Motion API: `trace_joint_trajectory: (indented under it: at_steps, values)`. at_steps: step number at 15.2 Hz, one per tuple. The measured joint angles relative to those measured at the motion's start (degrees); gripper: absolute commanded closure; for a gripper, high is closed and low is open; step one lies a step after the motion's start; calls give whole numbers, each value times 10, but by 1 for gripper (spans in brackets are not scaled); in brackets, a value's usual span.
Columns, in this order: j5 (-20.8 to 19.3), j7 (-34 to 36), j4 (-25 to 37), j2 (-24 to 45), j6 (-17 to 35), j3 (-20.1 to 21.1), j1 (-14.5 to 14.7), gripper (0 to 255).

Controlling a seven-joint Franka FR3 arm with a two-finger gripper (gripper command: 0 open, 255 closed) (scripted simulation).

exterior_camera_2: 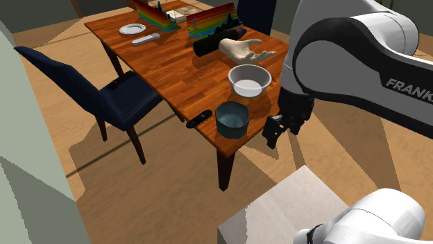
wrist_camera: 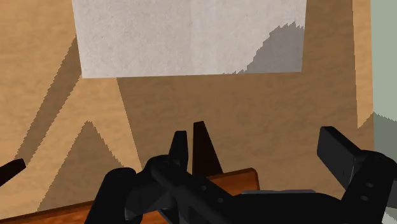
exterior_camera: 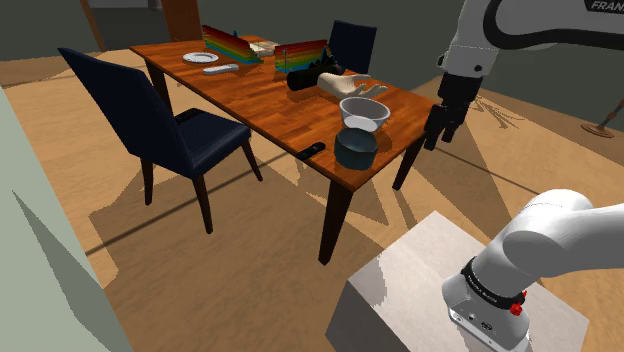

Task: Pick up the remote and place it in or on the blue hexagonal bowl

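A slim black remote [exterior_camera: 311, 152] [exterior_camera_2: 199, 118] lies at the wooden table's [exterior_camera: 260, 100] near edge, partly overhanging it. Just beside it stands the dark blue hexagonal bowl [exterior_camera: 355, 148] [exterior_camera_2: 232, 118], with nothing inside. My black gripper [exterior_camera: 436, 135] [exterior_camera_2: 273, 135] hangs off the table's corner over the floor, on the bowl's far side from the remote in the shoulder view. In the wrist view the gripper [wrist_camera: 261, 153] is open, its fingers [wrist_camera: 347, 156] stand wide apart with nothing between them, above the table's edge [wrist_camera: 235, 180].
A white bowl [exterior_camera: 363, 112] sits behind the blue one, then a beige hand-shaped object [exterior_camera: 350, 87] and a black cylinder [exterior_camera: 305, 78]. Rainbow racks [exterior_camera: 232, 42], a plate [exterior_camera: 200, 57] and a white bar [exterior_camera: 220, 69] lie farther back. A navy chair [exterior_camera: 150, 120] flanks the table. The stand [exterior_camera: 450, 290] is below.
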Motion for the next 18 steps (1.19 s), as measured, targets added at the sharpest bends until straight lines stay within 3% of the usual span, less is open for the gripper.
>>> trace_joint_trajectory:
  at_steps: [3,11,18]
  values:
    - [13,31,-3,15,22,17,-3,0]
    - [65,235,27,137,144,115,-33,0]
    - [56,428,98,286,247,191,-68,0]
